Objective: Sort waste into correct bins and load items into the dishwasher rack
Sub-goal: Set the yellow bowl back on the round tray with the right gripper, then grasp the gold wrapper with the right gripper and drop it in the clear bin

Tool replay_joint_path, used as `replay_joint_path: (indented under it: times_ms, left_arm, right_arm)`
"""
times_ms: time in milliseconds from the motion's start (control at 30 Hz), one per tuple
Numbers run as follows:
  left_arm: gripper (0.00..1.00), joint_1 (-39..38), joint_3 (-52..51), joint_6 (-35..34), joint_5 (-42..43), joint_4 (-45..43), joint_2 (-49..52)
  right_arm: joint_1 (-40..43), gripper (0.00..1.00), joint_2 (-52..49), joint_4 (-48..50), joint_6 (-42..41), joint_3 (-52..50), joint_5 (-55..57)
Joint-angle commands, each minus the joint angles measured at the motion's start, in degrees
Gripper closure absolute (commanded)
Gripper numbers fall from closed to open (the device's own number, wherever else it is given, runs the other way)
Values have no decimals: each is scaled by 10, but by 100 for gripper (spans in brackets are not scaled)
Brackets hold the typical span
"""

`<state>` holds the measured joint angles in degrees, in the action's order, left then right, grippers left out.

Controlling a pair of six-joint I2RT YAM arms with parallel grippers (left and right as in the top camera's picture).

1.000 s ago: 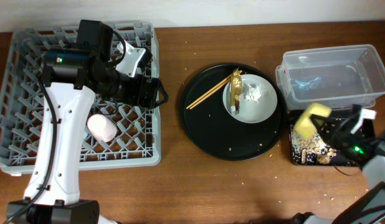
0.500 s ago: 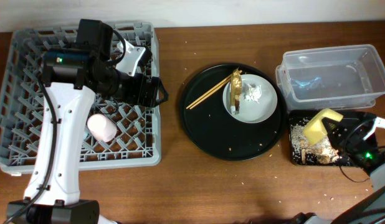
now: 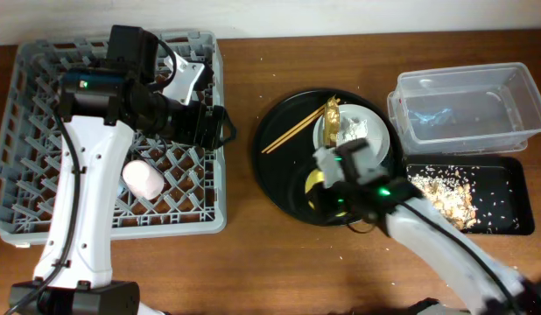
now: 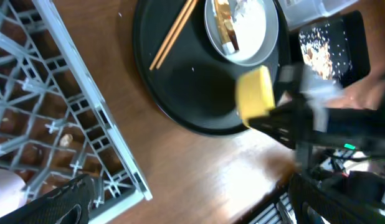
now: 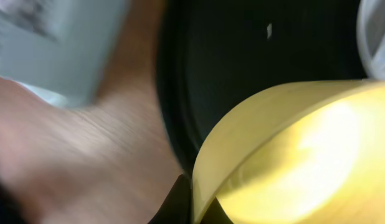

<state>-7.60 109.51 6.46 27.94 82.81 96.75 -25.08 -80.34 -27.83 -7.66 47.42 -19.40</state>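
Note:
My right gripper [image 3: 327,179] is shut on the rim of the yellow bowl [image 3: 316,184] and holds it over the front of the round black tray [image 3: 284,184]. In the right wrist view the bowl [image 5: 292,155] fills the lower right of the frame, its rim pinched by the gripper [image 5: 195,199]. The pale plate [image 3: 362,150] holds the gold wrapper [image 3: 333,118] and white tissue [image 3: 356,129], with chopsticks [image 3: 292,131] beside it. Beige scraps [image 3: 441,194] lie in the shallow black tray [image 3: 502,206]. My left gripper [image 3: 222,129] is open at the rack's [image 3: 25,105] right edge. The pink cup [image 3: 142,179] sits in the rack. The blue cup is out of view.
The clear tub [image 3: 467,109] stands at the back right, behind the shallow black tray. The left wrist view shows the rack's corner [image 4: 86,112], the round tray [image 4: 180,93], the bowl [image 4: 255,92] and bare wood in front. Crumbs are scattered on the table.
My right arm has swung left from the shallow black tray to the round tray, carrying the yellow bowl. The scraps now lie in the shallow tray. The left arm has barely moved.

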Motion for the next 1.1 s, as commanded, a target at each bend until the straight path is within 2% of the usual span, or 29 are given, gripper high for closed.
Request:
replay_joint_path:
  times_ms: [0, 33, 67, 167, 200, 233, 267, 333, 367, 400, 533, 567, 600, 667, 767, 833, 900, 933, 967, 1000, 1067]
  left_arm:
    - [1, 1, 10, 9, 1, 0, -10]
    - [1, 1, 10, 9, 1, 0, -10]
    - [1, 1, 10, 9, 1, 0, -10]
    - [1, 1, 10, 9, 1, 0, -10]
    - [1, 1, 10, 9, 1, 0, -10]
    - [1, 1, 10, 9, 1, 0, -10]
    - [1, 1, 10, 9, 1, 0, -10]
    - [1, 1, 10, 9, 1, -5, -10]
    - [1, 1, 10, 9, 1, -13, -10]
    - [1, 1, 10, 9, 1, -13, -10]
    - [1, 1, 10, 9, 1, -11, -10]
    - [1, 1, 10, 9, 1, -11, -10]
    - [1, 1, 10, 9, 1, -11, -10]
    - [1, 1, 10, 9, 1, -11, -10]
    - [1, 1, 10, 9, 1, -11, -10]
    - [1, 1, 10, 9, 1, -11, -10]
    - [1, 1, 10, 9, 1, -11, -10]
    - [1, 1, 10, 9, 1, -11, -10]
    - [1, 1, 10, 9, 1, -11, -10]
    - [1, 1, 10, 9, 1, -11, -10]
    - [1, 1, 10, 9, 1, -11, -10]
  right_arm:
    - [-32, 58, -75, -29, 28, 66, 60]
    - [-34, 49, -82, -59, 30, 97, 62]
    - [-33, 47, -81, -83, 30, 128, 62]
    - [0, 47, -78, -177, 10, 270, 69]
    - [21, 49, -78, -177, 6, 304, 77]
    - [38, 57, -79, -167, -10, 314, 103]
    - [52, 61, -81, -156, -26, 313, 134]
    - [76, 60, -124, -135, -36, 312, 158]
    - [79, 60, -154, -131, -36, 312, 163]
    - [80, 47, -191, -128, -36, 312, 182]
    - [82, 45, -309, -89, -41, 312, 217]
    - [90, 45, -327, -83, -68, 312, 222]
    - [97, 48, -336, -83, -86, 312, 218]
    - [106, 68, -342, -83, -90, 312, 193]
    - [105, 70, -345, -77, -90, 306, 175]
    - [105, 78, -345, -75, -90, 299, 175]
    - [105, 49, -345, -73, -90, 286, 175]
    - [105, 59, -345, -70, -90, 274, 176]
    - [105, 80, -345, -66, -90, 267, 180]
    - [106, 96, -345, -62, -90, 268, 177]
    - [107, 96, -330, -78, -90, 285, 164]
